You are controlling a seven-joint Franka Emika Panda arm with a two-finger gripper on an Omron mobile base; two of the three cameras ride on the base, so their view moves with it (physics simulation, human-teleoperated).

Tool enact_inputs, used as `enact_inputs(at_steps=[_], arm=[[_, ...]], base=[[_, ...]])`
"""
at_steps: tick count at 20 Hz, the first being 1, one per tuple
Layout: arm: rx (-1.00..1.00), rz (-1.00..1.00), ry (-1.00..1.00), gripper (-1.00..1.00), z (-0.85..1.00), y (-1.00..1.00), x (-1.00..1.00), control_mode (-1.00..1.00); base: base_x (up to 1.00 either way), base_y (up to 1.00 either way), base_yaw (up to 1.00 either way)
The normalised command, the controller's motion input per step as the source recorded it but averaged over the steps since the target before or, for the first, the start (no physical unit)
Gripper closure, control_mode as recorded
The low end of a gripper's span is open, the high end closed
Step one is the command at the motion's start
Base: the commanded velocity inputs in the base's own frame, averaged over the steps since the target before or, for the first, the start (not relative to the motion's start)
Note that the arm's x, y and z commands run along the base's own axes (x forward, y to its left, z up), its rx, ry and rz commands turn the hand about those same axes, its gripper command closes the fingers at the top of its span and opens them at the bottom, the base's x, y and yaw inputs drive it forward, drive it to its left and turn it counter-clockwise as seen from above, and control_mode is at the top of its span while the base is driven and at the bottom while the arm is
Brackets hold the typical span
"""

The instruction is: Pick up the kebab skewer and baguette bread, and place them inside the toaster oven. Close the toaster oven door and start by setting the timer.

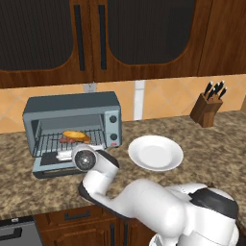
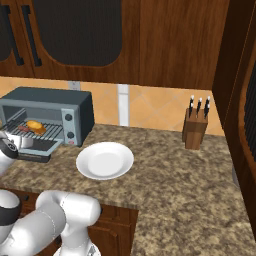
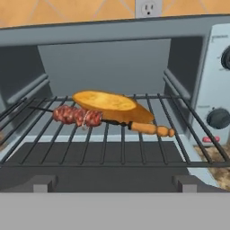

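The oven (image 1: pixel 72 122) stands at the left of the bench (image 1: pixel 211 149), against the back wall, and everything else is placed from it. Its door (image 1: pixel 60 163) is dropped open and lies flat in front of the cavity. On the wire rack (image 3: pixel 112 134) inside lie both foods: the skewer (image 3: pixel 103 119) stretches across the rack with its meat chunks toward the oven's left and its pale handle toward the right, and the bread (image 3: pixel 105 102) lies just behind it, touching it, partly over its middle. Two dark knobs (image 1: pixel 113 123) sit on the oven's right panel. The robot's hand (image 1: pixel 85 158) hangs just in front of the open door, facing into the cavity; the fingers stand spread wide and hold nothing. Right of the oven, near it on the bench, lies a white plate (image 1: pixel 155 153). Far right of the oven, by the back wall, stands a knife block (image 1: pixel 207 108).
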Motion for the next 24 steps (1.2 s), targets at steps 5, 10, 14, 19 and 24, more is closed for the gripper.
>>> enact_inputs(at_steps=[5, 10, 14, 19, 24], arm=[[0.0, 0.0, -0.01, -1.0, -0.05, 0.0, 0.08, -1.0], [0.0, 0.0, 0.0, -1.0, -0.08, 0.0, 0.18, -1.0], [0.0, 0.0, 0.0, -1.0, -0.14, 0.01, 0.22, -1.0], [0.0, 0.0, 0.0, -1.0, -0.2, 0.02, 0.17, -1.0], [0.0, 0.0, 0.0, -1.0, -0.17, 0.01, 0.18, -1.0]], base=[[0.0, 0.0, 0.0], [0.0, 0.0, 0.0], [0.0, 0.0, 0.0], [0.0, 0.0, 0.0], [0.0, 0.0, 0.0]])
